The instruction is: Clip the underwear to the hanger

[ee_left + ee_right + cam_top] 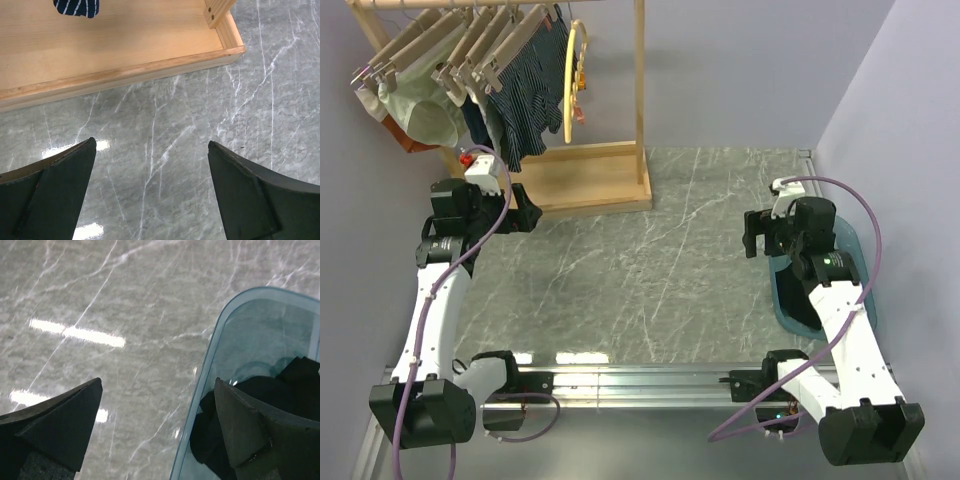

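From above, the task stood at its opening step, with nothing picked up: the yellow hanger (578, 80) hung by its hook on the wooden rack (590, 175) at the far left, beside the striped shorts (525, 85), the pale green underwear (425, 115) and a bunch of wooden clip hangers (470, 45) packed too closely to count. There was one yellow hanger, one rack and one blue tray (860, 262), the last lying under the right arm. The left gripper (525, 215) hovered near the rack base and the right gripper (757, 238) at the tray's far-left edge. The underwear could be made out in this view. In the left wrist view, the left gripper (151, 150) had its fingers spread wide over bare marble table (260, 90), holding nothing. In the right wrist view, the right gripper (157, 390) was likewise spread and empty, straddling the tray (220, 325) rim, with the single black underwear (205, 432) bunched inside, partly behind one finger. The next move probably called for the right gripper to shift over the tray, descend and pinch the fabric.
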### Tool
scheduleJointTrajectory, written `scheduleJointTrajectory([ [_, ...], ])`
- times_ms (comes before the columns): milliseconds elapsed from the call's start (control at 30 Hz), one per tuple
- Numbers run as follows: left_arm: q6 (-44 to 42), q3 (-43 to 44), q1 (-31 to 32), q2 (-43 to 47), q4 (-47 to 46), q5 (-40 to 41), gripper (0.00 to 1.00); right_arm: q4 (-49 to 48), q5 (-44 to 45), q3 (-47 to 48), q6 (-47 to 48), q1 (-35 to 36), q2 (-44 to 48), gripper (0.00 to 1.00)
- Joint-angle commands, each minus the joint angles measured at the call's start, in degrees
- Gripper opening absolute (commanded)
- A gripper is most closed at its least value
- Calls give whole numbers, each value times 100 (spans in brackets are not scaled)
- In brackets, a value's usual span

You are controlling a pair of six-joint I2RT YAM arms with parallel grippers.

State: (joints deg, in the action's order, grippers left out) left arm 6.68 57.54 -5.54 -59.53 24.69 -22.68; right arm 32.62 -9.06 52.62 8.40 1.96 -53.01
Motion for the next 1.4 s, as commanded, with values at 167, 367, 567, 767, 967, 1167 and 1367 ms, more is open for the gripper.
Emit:
scheduleJointTrajectory([
  [167, 0, 346, 0, 186, -227, 105, 99, 710, -122, 1126, 91, -2, -508, 100],
  [367, 193, 442, 0, 187, -377, 359, 99, 1149, -324, 2058, 3, -2, -1184, 100],
  [567, 176, 504, 0, 73, -448, 1010, 99, 2054, -412, 2893, 478, -317, -1782, 100],
  [767, 18, 583, -8, -24, -473, 967, 99, 2556, -606, 3175, 952, -1539, -2213, 100],
  [967, -61, 627, 0, -94, -491, 730, 99, 2618, -255, 2781, 1559, -2277, -2766, 100],
  [1167, 35, 478, 0, -50, -570, 528, 99, 2170, -9, 2165, 1647, -2717, -3512, 96],
  [1367, -44, 293, 0, 99, -632, 132, 99, 1581, 299, 1690, 1665, -3262, -4023, 93],
])
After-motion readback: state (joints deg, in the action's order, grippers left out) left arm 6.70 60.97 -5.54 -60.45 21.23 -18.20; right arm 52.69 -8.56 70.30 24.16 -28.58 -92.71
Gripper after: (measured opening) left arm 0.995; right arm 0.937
